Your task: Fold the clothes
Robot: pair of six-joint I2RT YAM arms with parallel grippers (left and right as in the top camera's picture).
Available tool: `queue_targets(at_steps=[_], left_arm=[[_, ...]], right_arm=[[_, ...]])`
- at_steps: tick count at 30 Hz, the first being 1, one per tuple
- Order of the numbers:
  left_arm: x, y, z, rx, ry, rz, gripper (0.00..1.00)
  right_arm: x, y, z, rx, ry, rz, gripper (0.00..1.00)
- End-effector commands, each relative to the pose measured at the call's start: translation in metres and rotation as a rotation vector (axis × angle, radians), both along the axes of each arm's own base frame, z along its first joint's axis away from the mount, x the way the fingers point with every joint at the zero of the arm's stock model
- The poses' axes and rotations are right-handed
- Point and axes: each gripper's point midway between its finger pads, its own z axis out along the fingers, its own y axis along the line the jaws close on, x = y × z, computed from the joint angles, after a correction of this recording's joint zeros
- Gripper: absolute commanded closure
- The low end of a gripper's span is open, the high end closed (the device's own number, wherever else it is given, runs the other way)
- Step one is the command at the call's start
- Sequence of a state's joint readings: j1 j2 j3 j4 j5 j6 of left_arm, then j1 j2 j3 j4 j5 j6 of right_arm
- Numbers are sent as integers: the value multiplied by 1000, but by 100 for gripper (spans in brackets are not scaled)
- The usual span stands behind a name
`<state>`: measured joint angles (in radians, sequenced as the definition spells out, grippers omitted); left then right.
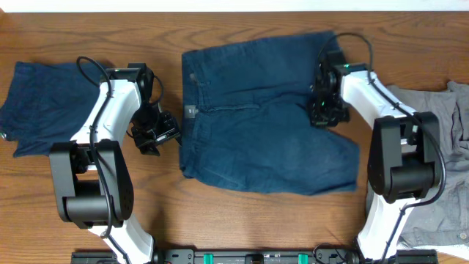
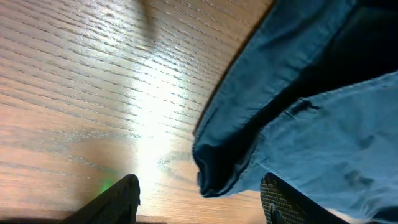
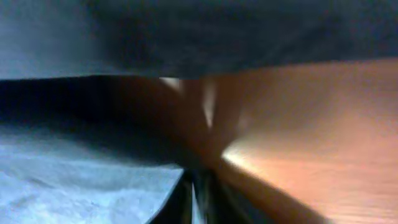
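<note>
Wooden surface [image 1: 242, 220], brown with strong grain; a black rail [image 1: 249, 257] runs along its near edge between the two arm bases.

Left arm [image 1: 110, 110]: rises from its base at the near left and bends over at the elbow, with the wrist turned toward the centre. Left end effector [image 1: 155, 133]: low over bare wood, just beside the waistband corner of the shorts [image 1: 264, 139]. Its fingers [image 2: 121, 199] are spread wide with nothing pinched, and the waistband corner lies ahead of them.

Right arm [image 1: 381, 103]: reaches from the near right to the far side, wrist angled down. Right end effector [image 1: 325, 110]: on the right-hand leg of the shorts. The wrist view is blurred and dark, so I cannot tell its state.

Shorts: blue denim, spread flat at centre, waistband to the left.

Navy garment [image 1: 40, 103]: far left, flat. Grey garment [image 1: 440, 169]: right edge, rumpled.
</note>
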<state>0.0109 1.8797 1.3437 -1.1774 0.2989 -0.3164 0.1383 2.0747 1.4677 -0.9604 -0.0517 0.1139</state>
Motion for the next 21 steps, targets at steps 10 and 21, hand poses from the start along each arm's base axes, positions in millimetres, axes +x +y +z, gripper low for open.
queue_targets(at_steps=[10,21], left_arm=[[-18,-21,9,-147,42,-68,36],[-53,-43,-28,-231,137,37,38]], right_arm=[[15,-40,95,-77,-78,-301,1],[-21,-85,171,110,-135,-560,1]])
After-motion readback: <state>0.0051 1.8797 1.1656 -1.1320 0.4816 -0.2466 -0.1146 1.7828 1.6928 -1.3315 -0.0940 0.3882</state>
